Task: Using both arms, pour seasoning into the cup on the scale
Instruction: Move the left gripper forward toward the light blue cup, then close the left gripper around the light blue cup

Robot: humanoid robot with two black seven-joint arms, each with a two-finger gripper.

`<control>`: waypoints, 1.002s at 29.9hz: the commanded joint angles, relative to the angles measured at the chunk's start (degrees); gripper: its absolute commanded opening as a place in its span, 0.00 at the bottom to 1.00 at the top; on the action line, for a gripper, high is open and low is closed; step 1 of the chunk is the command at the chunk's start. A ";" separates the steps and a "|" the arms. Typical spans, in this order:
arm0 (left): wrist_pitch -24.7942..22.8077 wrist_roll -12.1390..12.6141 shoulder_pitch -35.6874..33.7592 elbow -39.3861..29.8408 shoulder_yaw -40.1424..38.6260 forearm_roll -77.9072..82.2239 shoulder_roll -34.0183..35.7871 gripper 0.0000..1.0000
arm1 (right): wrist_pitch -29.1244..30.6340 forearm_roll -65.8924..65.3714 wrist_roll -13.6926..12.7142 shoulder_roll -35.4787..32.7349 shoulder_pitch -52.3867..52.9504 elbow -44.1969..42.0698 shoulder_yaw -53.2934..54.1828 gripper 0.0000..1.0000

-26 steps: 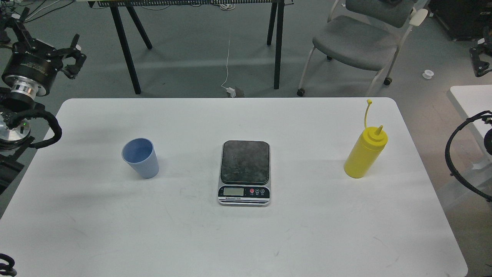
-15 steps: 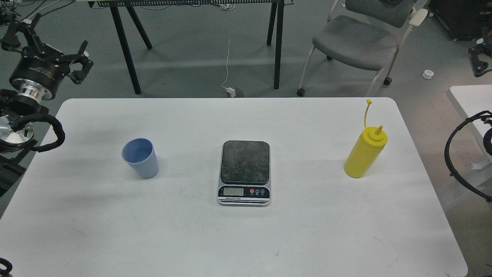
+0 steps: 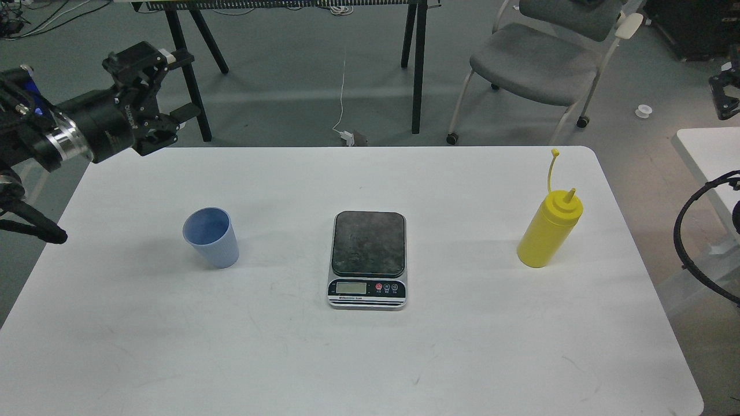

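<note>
The light-blue cup (image 3: 211, 237) stands upright on the left of the white table (image 3: 370, 358). The scale (image 3: 368, 257) lies in the middle with nothing on its dark platform. The yellow seasoning bottle (image 3: 549, 231) stands upright on the right, its cap strap sticking up. My left gripper (image 3: 178, 84) is open and empty, above the table's back-left corner, well behind the cup. Only a small dark part of my right gripper (image 3: 725, 95) shows at the right edge, far behind the bottle.
A grey chair (image 3: 535, 60) and black table legs (image 3: 188, 75) stand on the floor behind the table. A second white table (image 3: 708, 156) is at the right edge. A black cable loop (image 3: 688, 231) of my right arm hangs at the right.
</note>
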 commanded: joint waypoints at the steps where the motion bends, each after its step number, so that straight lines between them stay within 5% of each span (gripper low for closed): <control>1: 4.37 -0.03 0.16 -1.51 0.21 19.43 -0.47 0.99 | 0.00 0.00 0.03 -0.23 -0.19 0.09 0.26 1.00; 10: 10.44 0.05 1.04 -0.54 4.06 59.28 -2.49 0.85 | 0.00 0.00 0.12 -1.46 -0.19 0.44 0.44 1.00; 19: 18.88 0.05 0.60 4.99 19.01 62.81 -4.07 0.76 | 0.00 0.00 0.20 -1.73 -0.19 0.44 0.44 1.00; 30: 19.85 -1.26 0.95 10.35 22.27 63.95 -7.94 0.61 | 0.00 0.00 0.29 -1.73 -0.19 0.44 0.52 1.00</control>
